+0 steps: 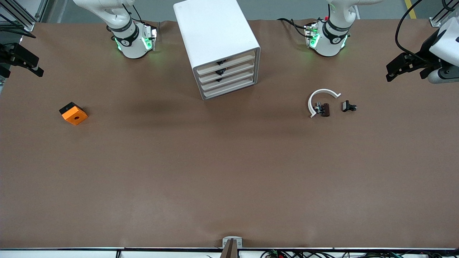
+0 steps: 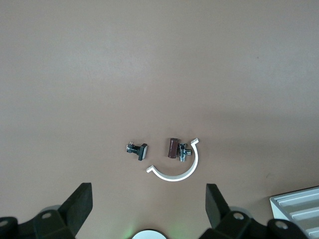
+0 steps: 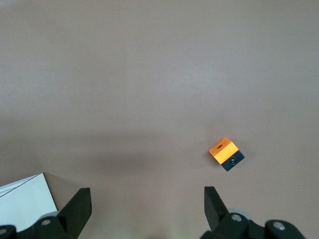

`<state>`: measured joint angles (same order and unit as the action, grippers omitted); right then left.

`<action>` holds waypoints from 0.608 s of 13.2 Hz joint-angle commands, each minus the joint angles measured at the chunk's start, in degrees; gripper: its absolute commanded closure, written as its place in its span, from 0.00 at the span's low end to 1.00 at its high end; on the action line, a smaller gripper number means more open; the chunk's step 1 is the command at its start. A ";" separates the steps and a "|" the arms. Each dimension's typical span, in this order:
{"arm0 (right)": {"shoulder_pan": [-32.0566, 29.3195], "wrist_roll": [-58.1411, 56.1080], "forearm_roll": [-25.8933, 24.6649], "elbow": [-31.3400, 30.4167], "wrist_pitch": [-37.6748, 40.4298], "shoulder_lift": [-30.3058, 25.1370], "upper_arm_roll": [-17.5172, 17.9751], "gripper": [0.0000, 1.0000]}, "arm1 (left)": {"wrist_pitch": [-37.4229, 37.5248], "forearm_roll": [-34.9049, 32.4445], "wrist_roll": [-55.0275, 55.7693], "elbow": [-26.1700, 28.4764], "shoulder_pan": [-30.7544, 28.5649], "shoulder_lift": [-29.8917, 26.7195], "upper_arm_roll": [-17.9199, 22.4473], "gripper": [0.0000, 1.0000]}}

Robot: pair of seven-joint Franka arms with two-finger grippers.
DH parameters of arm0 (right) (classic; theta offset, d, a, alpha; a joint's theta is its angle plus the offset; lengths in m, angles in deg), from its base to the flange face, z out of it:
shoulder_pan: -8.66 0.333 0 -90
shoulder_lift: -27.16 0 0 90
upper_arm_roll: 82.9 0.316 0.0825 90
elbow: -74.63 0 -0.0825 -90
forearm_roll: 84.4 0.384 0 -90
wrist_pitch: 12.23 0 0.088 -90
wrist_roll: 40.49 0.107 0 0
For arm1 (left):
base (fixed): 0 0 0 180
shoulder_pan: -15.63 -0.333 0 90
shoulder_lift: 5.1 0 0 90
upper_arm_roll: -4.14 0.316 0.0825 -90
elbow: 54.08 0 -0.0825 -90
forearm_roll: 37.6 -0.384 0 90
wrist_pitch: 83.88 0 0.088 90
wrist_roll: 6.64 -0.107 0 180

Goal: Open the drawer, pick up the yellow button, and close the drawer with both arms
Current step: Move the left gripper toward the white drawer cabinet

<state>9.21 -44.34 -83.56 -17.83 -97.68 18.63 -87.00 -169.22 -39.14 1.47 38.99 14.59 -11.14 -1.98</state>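
The white cabinet (image 1: 215, 32) stands between the two arm bases, and all four cream drawer fronts (image 1: 227, 75) are pushed in flush. The button is hidden from every view. My left gripper (image 1: 407, 73) hangs high over the left arm's end of the table, open and holding nothing. In the left wrist view its gripper (image 2: 148, 204) spreads wide above a table with small parts on it, with a cabinet corner (image 2: 299, 204) at the edge. My right gripper (image 1: 21, 68) hangs over the right arm's end, also open and holding nothing (image 3: 148, 206). Both arms wait away from the cabinet.
An orange block with a black hole (image 1: 73, 113) (image 3: 226, 154) lies toward the right arm's end. Toward the left arm's end lie a white curved piece (image 1: 321, 98) (image 2: 179, 169), a brown part (image 1: 324, 109) inside it, and a small black clip part (image 1: 348, 106) (image 2: 137, 150).
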 commanded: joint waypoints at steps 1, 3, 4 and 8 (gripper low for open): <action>-0.11 -0.29 -0.14 -1.32 -0.16 -1.58 0.24 0.00 | 0.35 0.74 -0.55 -0.69 -0.27 -0.03 -0.03 0.00; -0.11 -0.29 -0.14 -1.32 -0.15 -1.49 0.24 0.00 | 0.36 0.74 0.06 -0.96 -0.19 0.15 -0.03 0.00; -0.11 -0.29 -0.14 -1.41 -0.15 -1.49 0.24 0.00 | 0.36 0.83 -0.20 -1.57 -0.36 1.02 -0.03 0.00; -0.11 -0.29 -0.14 -1.23 -0.33 -1.49 0.24 0.00 | 0.36 1.18 0.49 -1.75 0.16 4.62 -0.29 0.00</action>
<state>9.21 -44.34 -83.56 -17.87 -97.68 18.63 -87.00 -169.23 -39.14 1.48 38.72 14.65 -9.20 -2.01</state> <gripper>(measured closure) 0.000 0.000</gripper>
